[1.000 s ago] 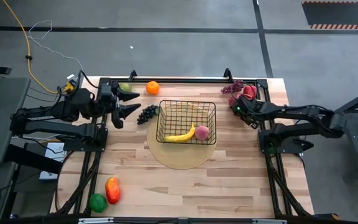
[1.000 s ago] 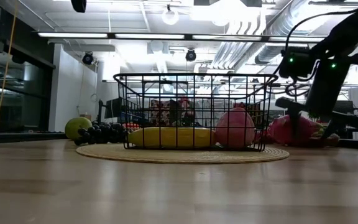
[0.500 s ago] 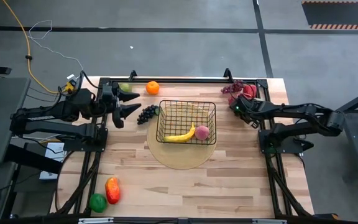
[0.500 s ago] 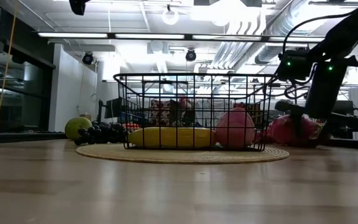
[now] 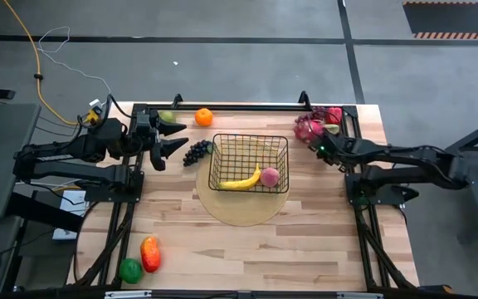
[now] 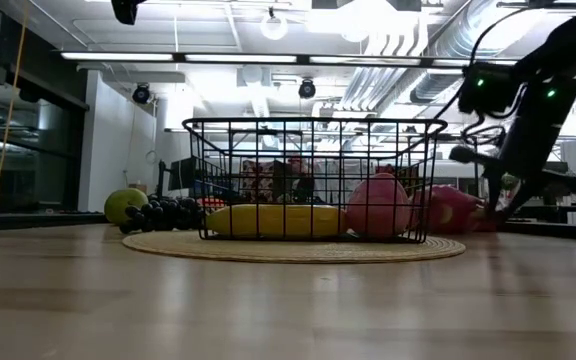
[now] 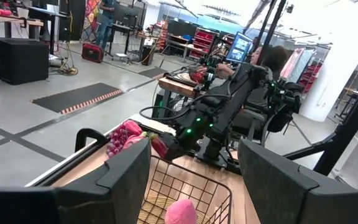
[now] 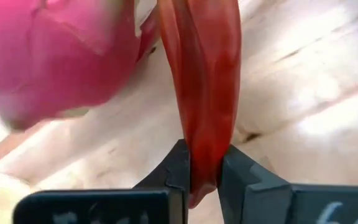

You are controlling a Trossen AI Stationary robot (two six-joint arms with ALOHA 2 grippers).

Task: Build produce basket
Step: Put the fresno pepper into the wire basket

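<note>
The right gripper [image 8: 205, 171] is closed on a thin red strip [image 8: 204, 93], apparently a chili pepper beside the pink dragon fruit [image 5: 308, 128] at the table's far right corner; in the right wrist view the strip runs straight out from between the fingertips, in line with the fingers, and the fruit's pink body sits just beside it. The basket [image 5: 250, 163] lies toward the table centre from this gripper, on the round woven mat [image 5: 243, 212], so the carry, as judged, runs inward toward the near basket wall and must clear the rim. The red grapes [image 5: 332, 115] rest beside the dragon fruit. The right arm is clearly the nearer one to this fruit. The left gripper [image 5: 161, 141] waits partly open and empty at the far left, near the green pear [image 5: 167, 116], the orange [image 5: 203, 117] and the purple grapes [image 5: 197, 151], which lie just outside the basket's left wall. The basket holds the banana [image 5: 241, 181] and the peach [image 5: 270, 176]. The mango [image 5: 149, 253] and green ball [image 5: 130, 269] lie at the near left corner, close together.
</note>
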